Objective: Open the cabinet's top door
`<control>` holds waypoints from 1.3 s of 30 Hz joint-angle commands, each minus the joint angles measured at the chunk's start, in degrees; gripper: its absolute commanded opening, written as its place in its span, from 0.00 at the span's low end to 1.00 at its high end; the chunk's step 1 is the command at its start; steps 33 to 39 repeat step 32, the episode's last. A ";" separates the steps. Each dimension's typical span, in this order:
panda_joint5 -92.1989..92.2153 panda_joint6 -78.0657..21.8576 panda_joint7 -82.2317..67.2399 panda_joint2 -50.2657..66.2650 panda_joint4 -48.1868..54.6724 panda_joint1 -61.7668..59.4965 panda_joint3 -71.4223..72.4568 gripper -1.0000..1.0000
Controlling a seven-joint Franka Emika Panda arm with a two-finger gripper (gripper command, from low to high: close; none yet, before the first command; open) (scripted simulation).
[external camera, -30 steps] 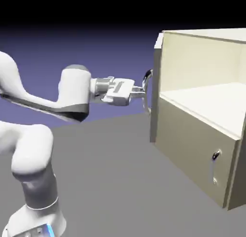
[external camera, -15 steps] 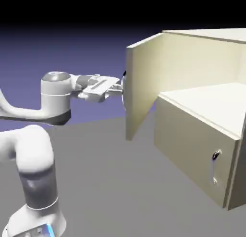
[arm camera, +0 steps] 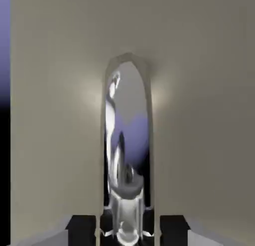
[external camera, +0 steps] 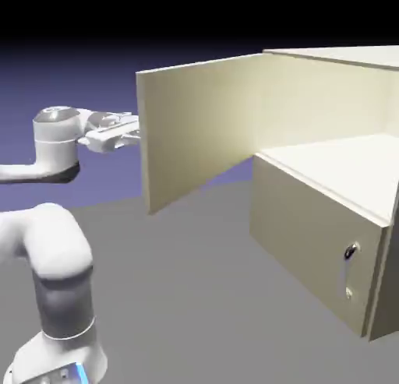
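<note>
The beige cabinet [external camera: 312,227] stands at the exterior view's right. Its top door [external camera: 203,125] is swung wide out to the left, and I see its inner face. My gripper [external camera: 131,133] reaches the door's outer face near its free edge, and the door hides the fingertips there. In the hand view the long silver handle [arm camera: 127,135] runs up the beige door panel [arm camera: 199,115]. My gripper [arm camera: 127,232] is shut on that handle's lower part, with a dark finger [arm camera: 82,230] on either side of it.
The open upper compartment shows a pale shelf [external camera: 343,164]. Below it the shorter panel is closed, with a small metal handle [external camera: 349,269]. The white arm [external camera: 54,250] rises at the lower left over the grey table [external camera: 195,297].
The top door has swung from nearly edge-on to wide open toward the left. My gripper moved left with it, still shut on the handle.
</note>
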 commanded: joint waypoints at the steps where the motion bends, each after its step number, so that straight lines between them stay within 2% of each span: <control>1: 1.19 -1.96 -0.06 0.56 2.07 -1.33 1.65 0.00; 15: 11.32 -25.17 -2.81 2.47 31.13 -23.27 18.14 0.00; 32: 15.02 -48.02 -10.11 -2.38 66.43 -49.48 27.25 0.00; 39: 15.02 -48.02 -10.11 -2.38 66.43 -49.48 27.25 0.00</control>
